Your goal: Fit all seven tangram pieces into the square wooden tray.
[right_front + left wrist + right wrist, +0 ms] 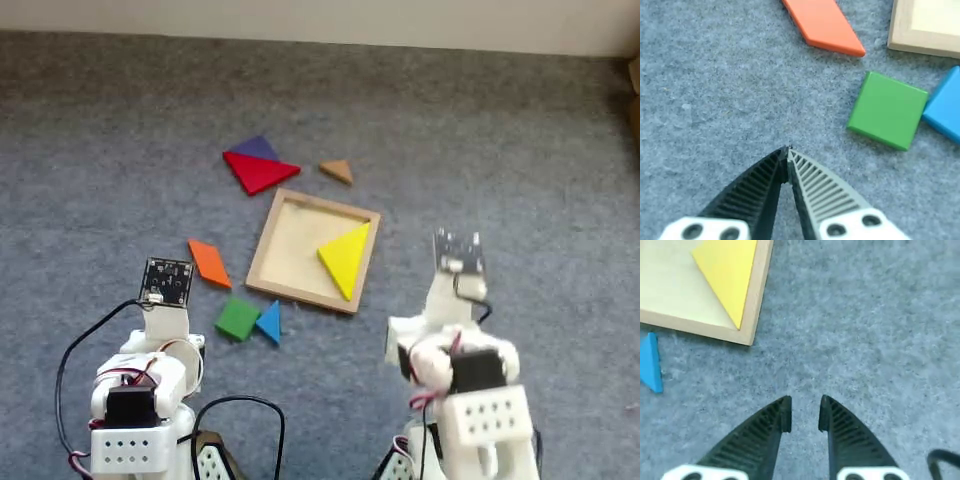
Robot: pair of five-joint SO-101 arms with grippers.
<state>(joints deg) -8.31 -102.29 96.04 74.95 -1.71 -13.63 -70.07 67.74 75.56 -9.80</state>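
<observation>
Left end effector (788, 150) pressed together; right end effector (805, 407) slightly spread above carpet (880, 340).

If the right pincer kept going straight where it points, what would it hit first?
Likely just bare carpet: the right pincer aims past the wooden tray, which lies off to one side, though depth is unclear.
</observation>
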